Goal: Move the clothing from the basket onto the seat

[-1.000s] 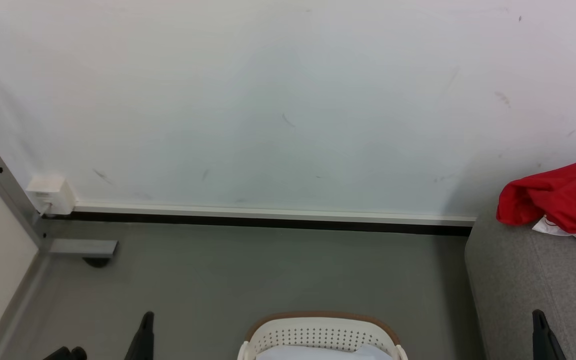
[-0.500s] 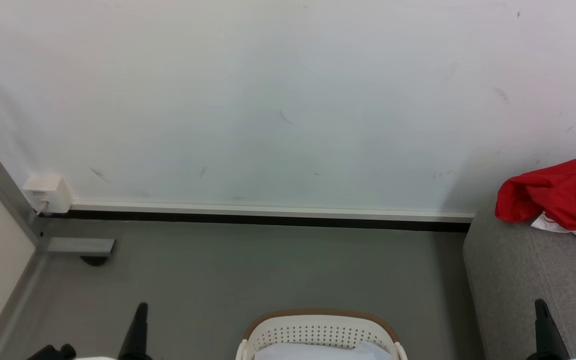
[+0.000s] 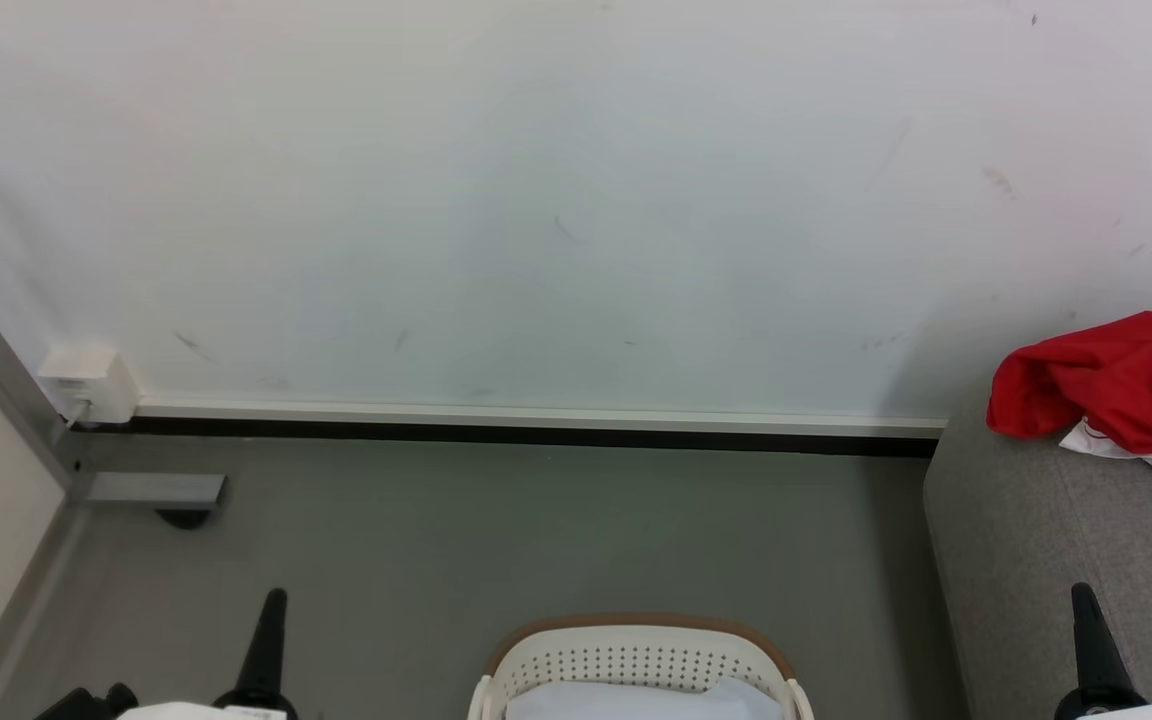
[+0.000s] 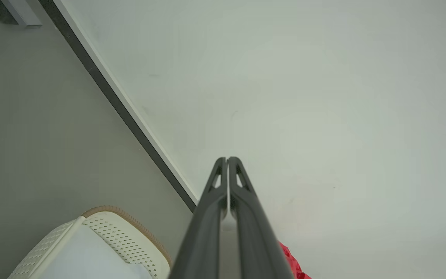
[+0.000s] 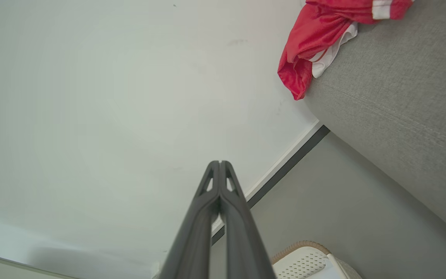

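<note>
Clothing (image 3: pixel 1116 385) is lying on the seat (image 3: pixel 1036 560), right edge, so transfer is looking done; left tool (image 3: pixel 269 625) and right tool (image 3: pixel 1088 620) are pressing together, empty. Next: checking the basket (image 3: pixel 636 660).

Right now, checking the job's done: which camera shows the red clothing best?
The right wrist view: the red clothing lies large on the grey couch, white stripe and lining visible. The head view has it smaller, cut by the right edge. The left wrist view catches a red sliver at the bottom edge.
</note>
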